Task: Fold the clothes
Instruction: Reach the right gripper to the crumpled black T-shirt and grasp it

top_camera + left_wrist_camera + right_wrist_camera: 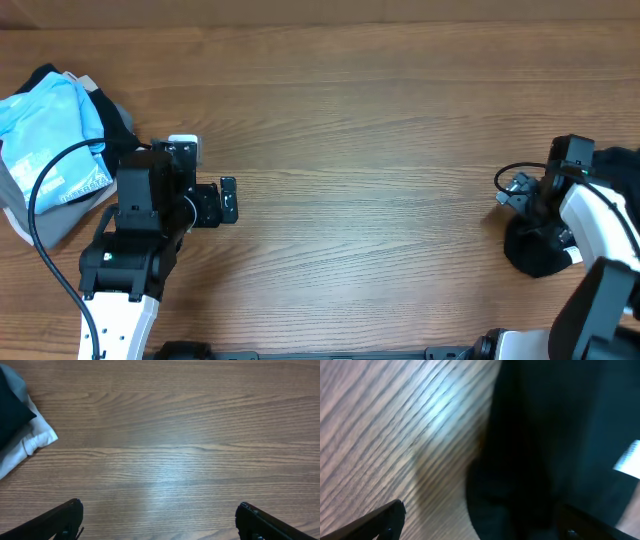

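The black T-shirt (535,252) lies crumpled in a heap at the right edge of the table, under my right arm (600,225). In the right wrist view its dark fabric (545,435) fills the right half, and a small white label (627,457) shows at the edge. My right gripper (482,517) hangs just above it, open wide, with the heap's left edge below the gap. One fingertip is over bare wood and the other is over the fabric. My left gripper (229,198) is open over bare wood at the left, holding nothing (160,517).
A pile of other garments sits at the table's far left: light blue with white print (50,140), grey (40,215) and a dark layer (115,120). Its white and dark corner (30,442) shows in the left wrist view. A black cable (45,190) loops over the pile.
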